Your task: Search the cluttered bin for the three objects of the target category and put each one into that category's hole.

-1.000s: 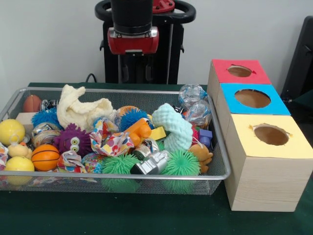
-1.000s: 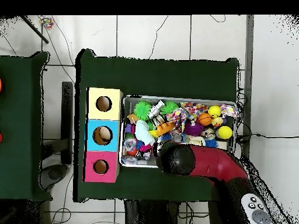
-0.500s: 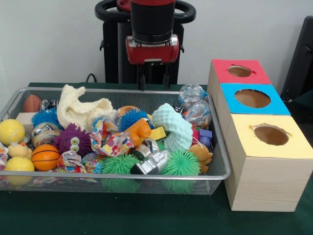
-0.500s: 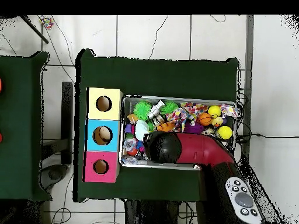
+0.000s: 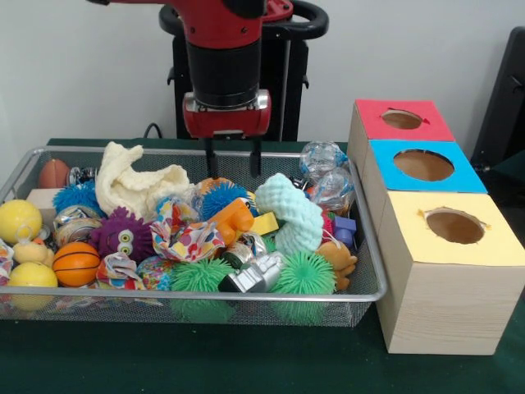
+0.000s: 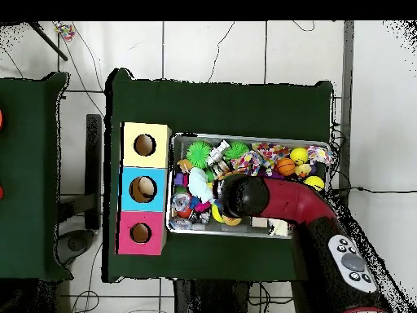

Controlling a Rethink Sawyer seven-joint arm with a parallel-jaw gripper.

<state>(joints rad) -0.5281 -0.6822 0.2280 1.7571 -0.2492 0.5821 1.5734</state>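
Here the green tabletop (image 5: 246,361) stands before a pale wall. The pincer (image 5: 234,158), its prongs apart and empty, hangs above the wire bin (image 5: 361,246), just over a blue spiky ball (image 5: 221,197). Below it lie an orange block (image 5: 234,217), a mint foam piece (image 5: 291,215) and green spiky balls (image 5: 305,275). Beside the bin, well apart from the pincer, the red (image 5: 402,120), blue (image 5: 422,165) and yellow (image 5: 454,226) holed boxes sit in a row.

Toy-crammed wire mesh bin (image 5: 361,246) on green-clothed worktop (image 5: 246,365); row of three holed wooden boxes (image 5: 439,238) just beside, right.
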